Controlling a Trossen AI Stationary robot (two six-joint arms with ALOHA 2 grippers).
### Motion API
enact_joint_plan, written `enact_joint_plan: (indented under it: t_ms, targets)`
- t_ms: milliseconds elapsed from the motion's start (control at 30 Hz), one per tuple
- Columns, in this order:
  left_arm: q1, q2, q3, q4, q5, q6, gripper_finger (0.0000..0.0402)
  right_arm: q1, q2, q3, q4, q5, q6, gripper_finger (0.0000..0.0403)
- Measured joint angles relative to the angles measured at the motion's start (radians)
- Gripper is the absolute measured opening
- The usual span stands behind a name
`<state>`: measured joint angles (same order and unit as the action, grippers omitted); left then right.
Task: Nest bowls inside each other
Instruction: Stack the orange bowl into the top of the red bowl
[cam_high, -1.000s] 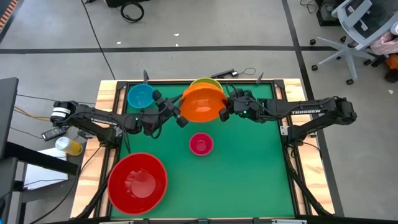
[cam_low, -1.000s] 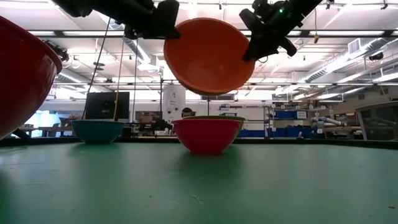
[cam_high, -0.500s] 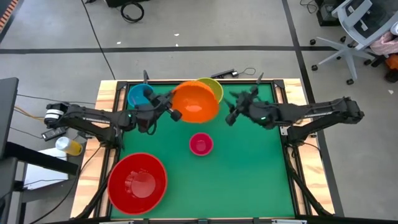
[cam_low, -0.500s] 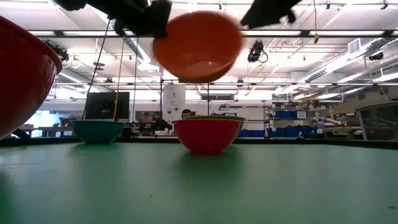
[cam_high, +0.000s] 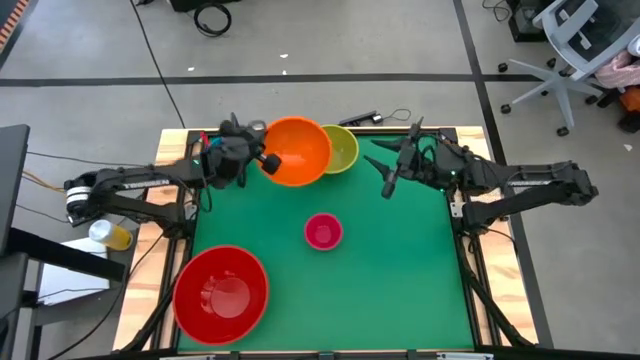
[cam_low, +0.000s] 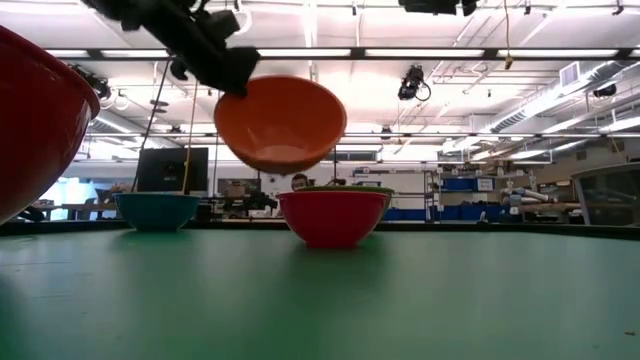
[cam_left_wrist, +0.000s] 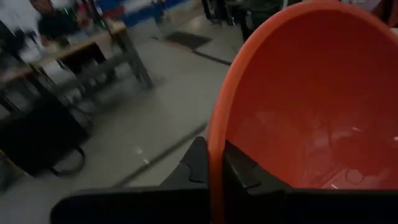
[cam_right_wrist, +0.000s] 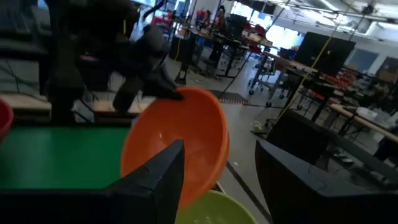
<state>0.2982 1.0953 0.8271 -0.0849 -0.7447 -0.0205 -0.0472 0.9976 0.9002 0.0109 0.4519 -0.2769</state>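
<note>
No bowls nested: your left gripper (cam_high: 262, 160) clamps the orange bowl (cam_high: 297, 151) aloft; right gripper (cam_high: 392, 178) spread, empty; red bowl (cam_high: 222, 293) awaits.

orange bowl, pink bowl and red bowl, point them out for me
orange bowl (cam_high: 297, 151), high view, on its inner floor.
pink bowl (cam_high: 323, 232), high view, on the middle of its inside.
red bowl (cam_high: 222, 292), high view, on its inner floor.
</note>
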Motion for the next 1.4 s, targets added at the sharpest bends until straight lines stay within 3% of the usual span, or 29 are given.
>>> enact_joint_plan:
  t_ms: [167, 267, 433, 533, 733, 900, 1133, 1400]
  targets:
    - [0.140, -0.037, 0.234, -0.422, 0.273, -0.188, 0.0008, -0.022, 0.105, 0.089, -0.037, -0.043, -0.041, 0.0201]
    - [0.215, -0.032, 0.350, -0.613, 0.480, -0.242, 0.0008, -0.021, 0.173, 0.166, -0.077, -0.136, -0.027, 0.0201]
    - [0.322, -0.030, 0.420, -0.739, 0.760, -0.258, 0.0008, -0.021, 0.334, 0.380, -0.270, -0.267, 0.076, 0.0201]
    - [0.384, -0.030, 0.417, -0.785, 0.870, -0.245, 0.0008, -0.021, 0.439, 0.570, -0.450, -0.325, 0.076, 0.0201]
    - [0.481, -0.005, 0.411, -0.846, 0.900, -0.182, 0.0008, -0.046, 0.662, 0.947, -0.839, -0.430, 0.025, 0.0201]
    - [0.528, 0.018, 0.411, -0.839, 0.956, -0.179, 0.0009, -0.077, 0.812, 1.122, -0.989, -0.486, -0.125, 0.0201]
    - [0.529, 0.065, 0.410, -0.831, 0.960, -0.259, 0.0012, -0.152, 0.935, 1.181, -1.020, -0.580, -0.315, 0.0201]
    - [0.529, 0.072, 0.409, -0.826, 0.982, -0.347, 0.0014, -0.198, 0.996, 1.183, -1.024, -0.612, -0.451, 0.0189]
